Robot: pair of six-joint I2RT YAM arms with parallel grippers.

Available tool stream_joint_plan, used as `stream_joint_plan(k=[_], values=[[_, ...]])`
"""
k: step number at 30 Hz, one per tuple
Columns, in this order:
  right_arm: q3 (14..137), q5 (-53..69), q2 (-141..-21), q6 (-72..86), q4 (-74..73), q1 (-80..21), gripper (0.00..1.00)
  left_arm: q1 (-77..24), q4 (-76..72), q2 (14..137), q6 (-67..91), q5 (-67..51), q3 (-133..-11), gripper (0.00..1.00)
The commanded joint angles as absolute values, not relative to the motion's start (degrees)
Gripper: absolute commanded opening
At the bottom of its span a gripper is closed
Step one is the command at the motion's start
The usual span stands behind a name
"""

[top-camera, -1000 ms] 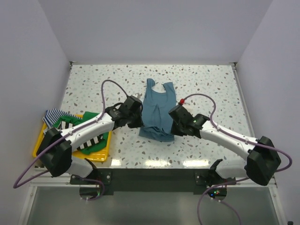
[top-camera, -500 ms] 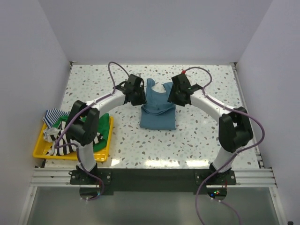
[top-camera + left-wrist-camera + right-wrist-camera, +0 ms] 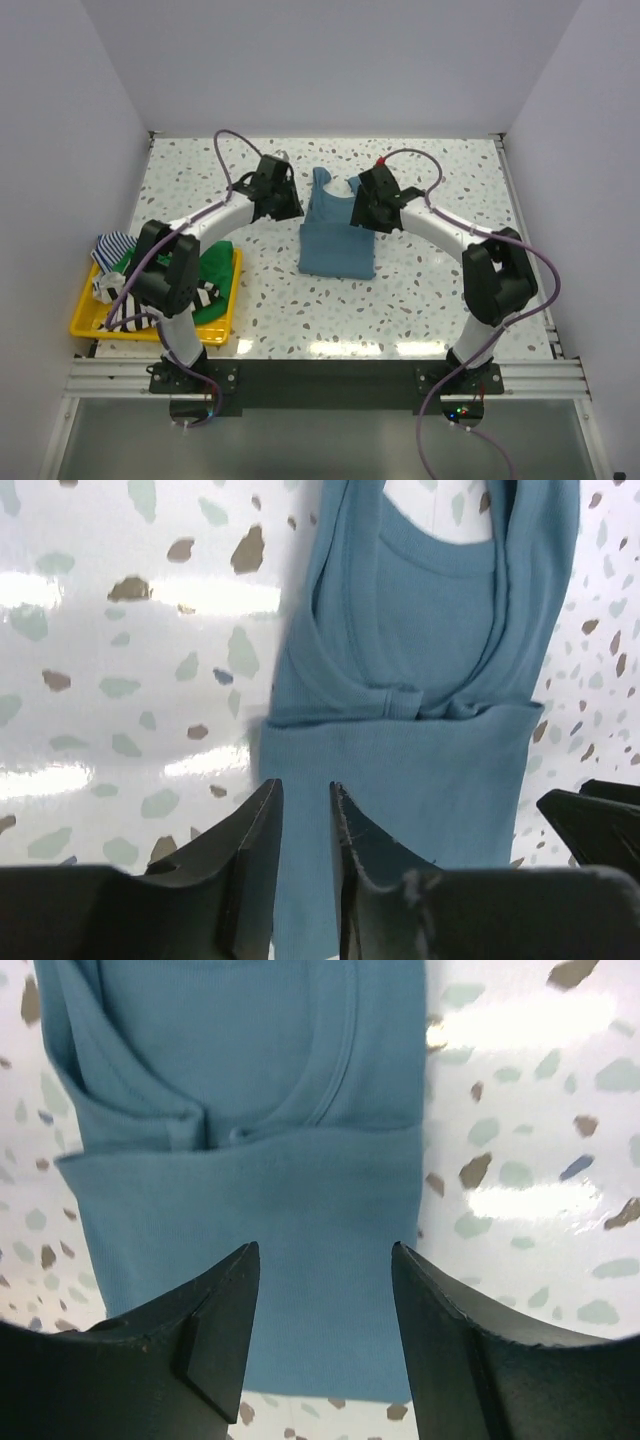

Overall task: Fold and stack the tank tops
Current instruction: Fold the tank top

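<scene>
The teal-blue tank top (image 3: 337,245) lies mid-table with its lower half folded up over the chest and its straps toward the far edge. My left gripper (image 3: 288,203) hovers at its left side. In the left wrist view the jaws (image 3: 305,792) stand a narrow gap apart over the folded cloth (image 3: 420,630), holding nothing. My right gripper (image 3: 363,211) hovers at the top's right side. Its jaws (image 3: 325,1252) stand wide open above the folded panel (image 3: 250,1190), also empty.
A yellow tray (image 3: 80,318) sits at the near left and holds a green top (image 3: 215,267), a black-and-white striped top (image 3: 206,297) and a thin blue-striped one (image 3: 110,245). The left arm arches over the tray. White walls bound the speckled table (image 3: 450,170).
Both grippers carried the top's near hem from the near side up to the chest, making the fold. They then opened and let the cloth go. The left jaws have since narrowed.
</scene>
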State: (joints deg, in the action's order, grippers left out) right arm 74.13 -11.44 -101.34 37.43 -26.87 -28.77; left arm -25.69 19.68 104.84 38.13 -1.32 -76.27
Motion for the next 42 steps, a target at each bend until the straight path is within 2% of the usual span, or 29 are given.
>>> stream_joint_plan(k=[1,4,7,12,17,20,29,31,36,40,42], values=[[70.67,-14.14,-97.12,37.79,-25.14,-32.95,0.58,-26.80,16.97,99.85,41.13,-3.95,-68.68,0.29],[66.99,-16.17,-96.15,38.67,-23.65,-35.77,0.58,-29.79,12.94,96.60,42.01,-4.13,-62.96,0.28],[63.90,-15.29,-97.64,39.46,-21.89,-36.30,0.50,-31.29,7.84,94.75,43.06,-6.06,-58.55,0.27],[60.38,-15.29,-99.58,39.81,-19.95,-37.09,0.46,-34.53,4.48,95.70,42.98,-4.75,-56.78,0.27],[56.70,-15.56,-100.28,40.34,-19.34,-39.10,0.44,-37.96,10.19,98.52,45.78,1.48,-56.26,0.22],[53.46,-15.56,-99.06,40.95,-19.42,-40.86,0.44,-38.93,10.98,97.56,48.60,3.60,-51.78,0.20],[44.75,-15.47,-91.24,47.81,-22.23,-51.14,0.43,-43.32,15.55,87.37,51.68,2.29,-39.82,0.18],[42.73,-15.73,-87.12,50.34,-25.03,-53.69,0.44,-46.29,17.74,81.77,52.55,1.07,-37.11,0.20],[43.24,-17.49,-79.92,50.10,-30.49,-53.79,0.47,-46.84,20.82,77.79,51.60,1.31,-37.70,0.25],[52.26,-21.77,-77.87,46.50,-32.87,-53.61,0.55,-45.71,24.43,76.73,48.79,5.00,-44.46,0.34],[56.40,-22.33,-79.88,43.09,-32.87,-51.52,0.56,-43.87,24.70,77.52,47.29,5.71,-48.42,0.36]])
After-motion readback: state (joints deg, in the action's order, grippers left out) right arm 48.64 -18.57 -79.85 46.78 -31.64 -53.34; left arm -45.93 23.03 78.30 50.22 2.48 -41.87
